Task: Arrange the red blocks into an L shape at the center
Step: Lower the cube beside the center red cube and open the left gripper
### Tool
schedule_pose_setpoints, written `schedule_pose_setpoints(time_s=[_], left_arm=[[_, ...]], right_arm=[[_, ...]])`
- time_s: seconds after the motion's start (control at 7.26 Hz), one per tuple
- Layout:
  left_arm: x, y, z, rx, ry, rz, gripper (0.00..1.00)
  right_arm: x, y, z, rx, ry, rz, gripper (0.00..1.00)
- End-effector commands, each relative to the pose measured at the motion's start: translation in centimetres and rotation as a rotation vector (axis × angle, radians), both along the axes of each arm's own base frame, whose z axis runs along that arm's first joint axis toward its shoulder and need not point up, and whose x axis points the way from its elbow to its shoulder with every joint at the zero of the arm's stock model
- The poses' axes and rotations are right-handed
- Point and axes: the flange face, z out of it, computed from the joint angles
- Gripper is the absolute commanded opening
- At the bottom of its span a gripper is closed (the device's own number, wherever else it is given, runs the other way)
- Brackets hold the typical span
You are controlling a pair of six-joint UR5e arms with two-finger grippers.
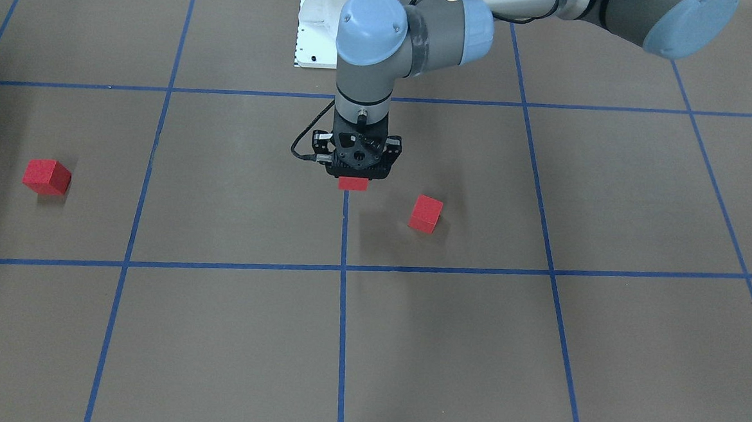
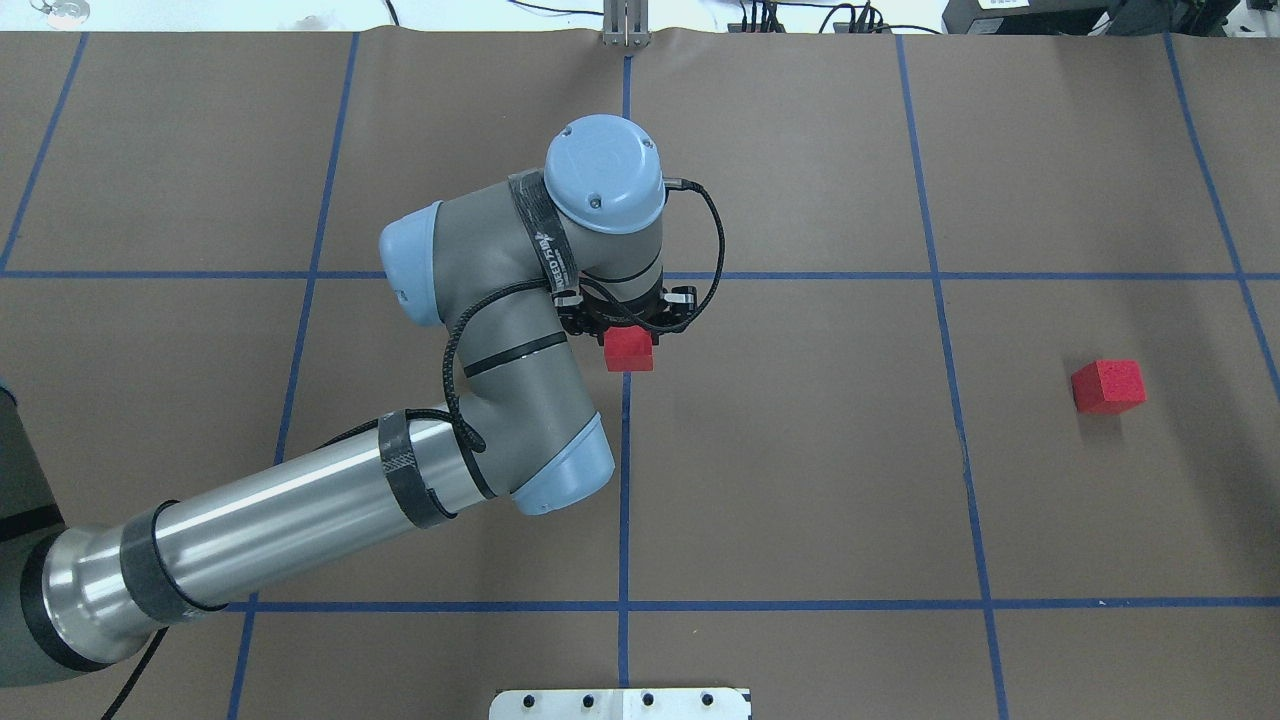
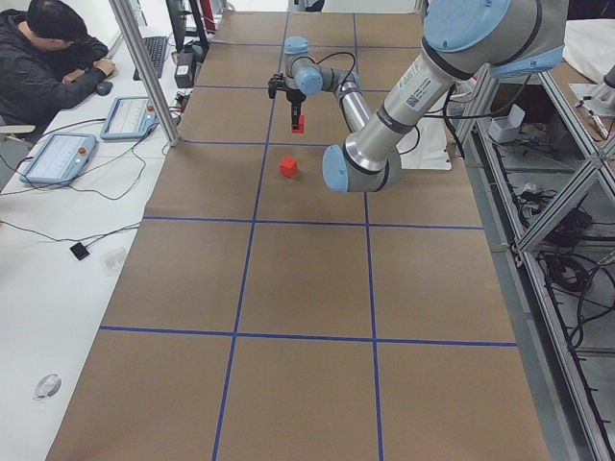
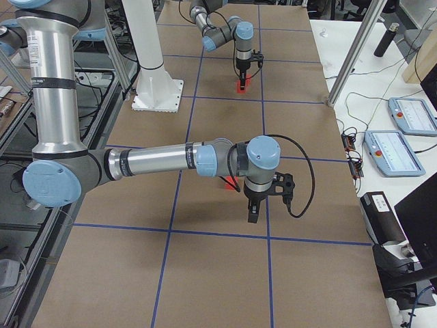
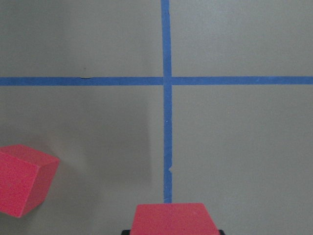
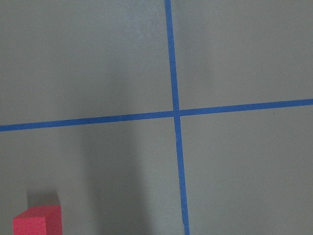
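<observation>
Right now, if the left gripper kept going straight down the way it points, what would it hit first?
Its held red block would probably land on the blue tape line, short of the center crossing; nothing else appears beneath the left gripper. Height is unclear.

From the front, the left gripper [image 1: 353, 177] hides its own fingers and the top of the held block [image 1: 353, 185]; the left wrist view's bottom edge cuts that block too. From overhead the left arm [image 2: 300, 500] covers the loose block [image 1: 425, 213]. The third block [image 6: 38, 221] is cropped at the right wrist view's corner. Of the right gripper [image 4: 251, 216], how the jaws stand cannot be told
</observation>
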Motion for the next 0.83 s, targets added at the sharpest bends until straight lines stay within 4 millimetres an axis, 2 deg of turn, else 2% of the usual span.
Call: schedule_pose_setpoints(time_s=[0.0, 0.28, 0.55, 0.69], left_arm=[[2.4, -0.6, 0.7, 0.019, -0.022, -0.011, 0.00], [2.6, -1.1, 0.9, 0.045, -0.028, -0.027, 0.00], [4.6, -2.3, -0.1, 0.042, -0.059, -0.026, 0.00], [5.0, -2.6, 0.1, 0.052, -0.043, -0.026, 0.00]], right_arm=[[0.0, 0.0, 0.0, 0.002, 0.001, -0.002, 0.99], [0.0, 0.0, -0.1, 0.003, 0.001, -0.002, 0.99], [0.0, 0.0, 0.0, 0.002, 0.001, -0.002, 0.99], [0.0, 0.0, 0.0, 0.003, 0.001, -0.003, 0.99]])
